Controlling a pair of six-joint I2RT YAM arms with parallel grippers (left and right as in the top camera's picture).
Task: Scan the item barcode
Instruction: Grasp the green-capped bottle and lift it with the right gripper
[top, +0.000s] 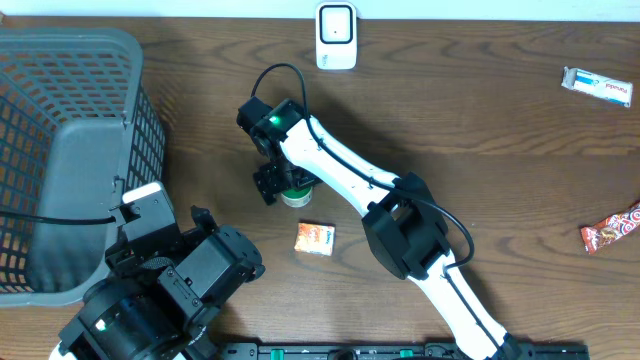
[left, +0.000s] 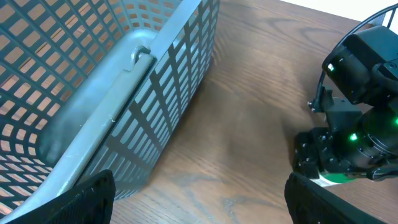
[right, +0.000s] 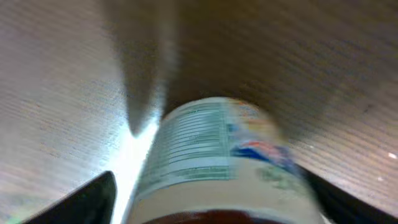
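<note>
**Overhead**
- Table (top: 500, 130): dark wood grain, carries everything listed.
- Scanner (top: 336, 37): white unit at the far edge, standing alone. The barcode presumably has to be shown to it.
- Jar (top: 296, 196): small and upright, with a green and white top. It stands mid-table, well short of the scanner, and is the likely item to scan.
- Right gripper (top: 284, 187): directly over the jar, the arm stretched in from the near right, a pose suited to a top-down pick.
- Orange packet (top: 314, 238): flat on the table near the jar, apart from it.
- Snack bar (top: 597, 86) and red wrapper (top: 612, 228): at the far right, well apart from the work.
- Basket (top: 70, 40): grey mesh at the left edge.
- Left arm (top: 170, 285): parked at the near left beside the basket, out of the other arm's way.

**Left wrist**
- Left gripper (left: 208, 202): jaws wide apart with only bare table between them, so it holds nothing. It faces the gap between the basket wall and the right gripper, under which the jar's green and white edge shows.

**Right wrist**
- Blurred view. The jar fills the middle with its printed label towards the camera, and a dark finger stands on either side.
- A bright strip of table shows between the left-hand finger and the jar, so the jaws read as open astride it, not yet clamped.
- The blur hides whether the other finger touches the jar.
- No barcode can be made out.
</note>
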